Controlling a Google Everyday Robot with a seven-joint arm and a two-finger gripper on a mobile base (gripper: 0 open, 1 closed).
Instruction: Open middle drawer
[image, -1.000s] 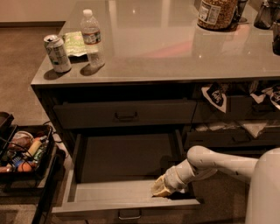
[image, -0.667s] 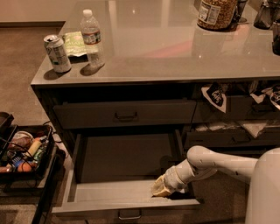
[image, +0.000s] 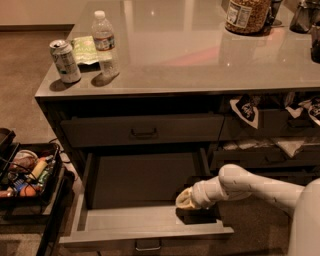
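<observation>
Pincer (image: 186, 200): mine, low inside the open box at its right front corner; grip state cannot tell.
Middle drawer (image: 150, 231): pulled well out, surrounding the pincer; front panel just ahead of it, handle (image: 148, 245) below-left.
Top drawer (image: 142, 131): above, closed.
Change: arm shifted a little in the last second; drawer unmoved.
Meaning: pull judged finished; what remains is to withdraw.

Cream gripper (image: 184, 199) inside dark grey middle drawer (image: 135, 221), white arm (image: 250, 183), grey countertop (image: 200, 55)
</observation>
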